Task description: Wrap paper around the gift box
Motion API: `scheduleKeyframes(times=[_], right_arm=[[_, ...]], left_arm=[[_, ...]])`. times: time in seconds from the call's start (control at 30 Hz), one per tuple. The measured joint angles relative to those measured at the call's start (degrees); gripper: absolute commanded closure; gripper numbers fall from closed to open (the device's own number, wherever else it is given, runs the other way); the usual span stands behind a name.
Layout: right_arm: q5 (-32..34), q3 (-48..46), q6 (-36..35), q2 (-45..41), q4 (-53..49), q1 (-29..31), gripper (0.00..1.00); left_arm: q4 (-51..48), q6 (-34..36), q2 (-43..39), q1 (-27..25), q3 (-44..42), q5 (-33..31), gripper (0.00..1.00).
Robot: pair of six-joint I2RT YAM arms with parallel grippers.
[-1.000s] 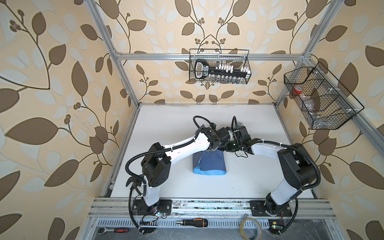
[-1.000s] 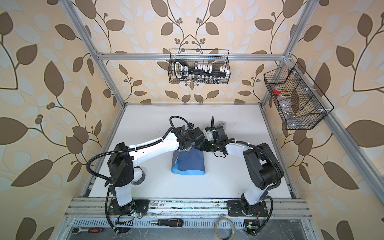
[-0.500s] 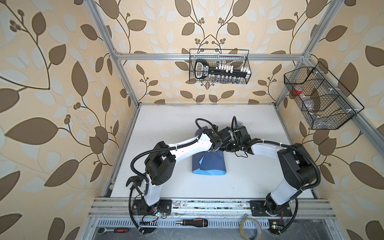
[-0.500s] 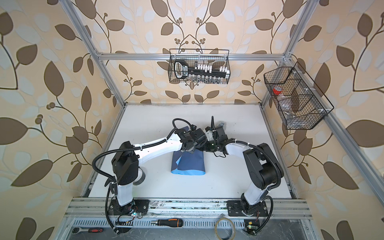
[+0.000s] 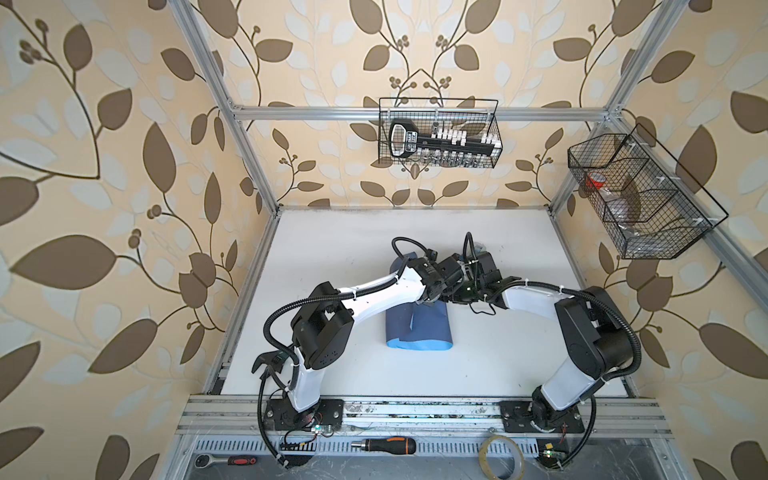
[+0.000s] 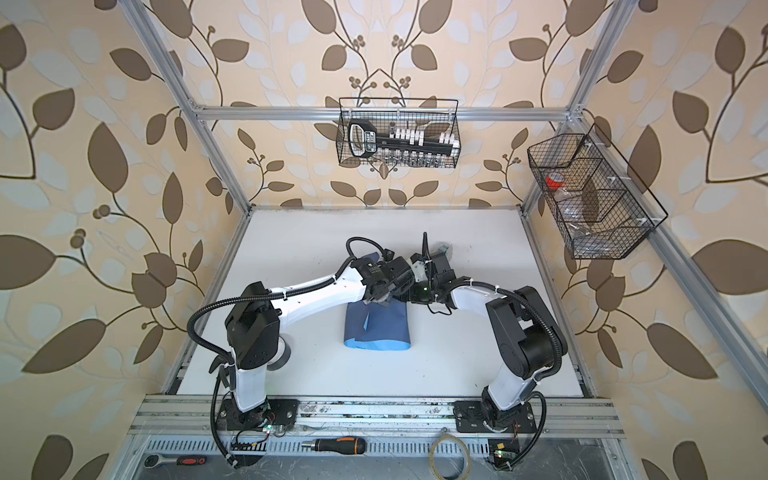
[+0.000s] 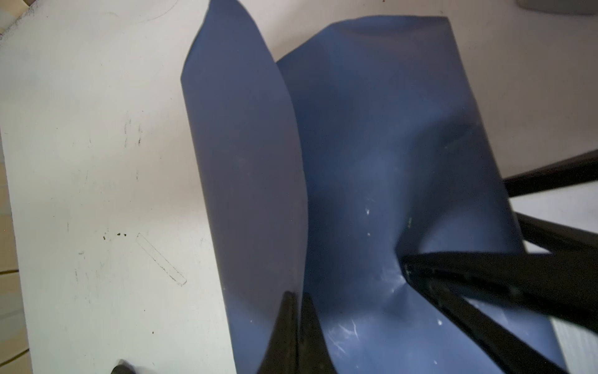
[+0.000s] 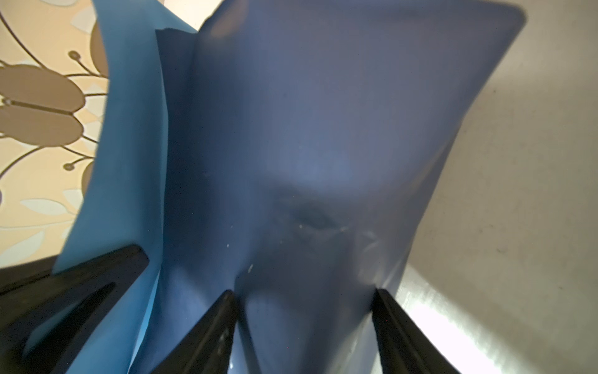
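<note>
Wrapping stage: about midway, I judge. The paper (image 5: 417, 328) lies folded round into a loose tube on the table (image 5: 332, 257), with its seam not yet flat and neither end folded in.
Gift box: hidden. I judge it sits inside the tube under the two grippers, but no view shows it plainly.
Long axis: the tube runs from its far end, beneath the wrists, toward the front rail. The near end gapes and shows the light-blue face in both top views.
Left gripper (image 7: 295, 301): pinched fully together on the edge of a loose flap, which stands up on edge from the tube.
Right gripper (image 8: 304, 291): jaws part-way apart, astride the paper-covered tube about mid-length. In the left wrist view one fingertip dents the sheet. I cannot tell whether the jaws clamp the box through the paper.
Key relation: the flap lies on the left arm's side of the seam, and the right gripper sits just beside it on the other side. Both are around the middle of the tube's length.
Nearer arm: the left, for the flap. The open near end is well apart from both.
Next move, judged: carry the flap across the short axis toward the right gripper's side.
Risk: the thin sheet may crease, or the tube may slide.
</note>
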Motion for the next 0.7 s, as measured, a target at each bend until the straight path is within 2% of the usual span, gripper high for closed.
scheduleKeyframes(times=[0.7], right_arm=[[0.0, 0.0, 0.0, 0.0, 0.0, 0.1, 0.35]], left_arm=[[4.5, 0.3, 0.0, 1.5, 0.1, 5.4, 1.00]])
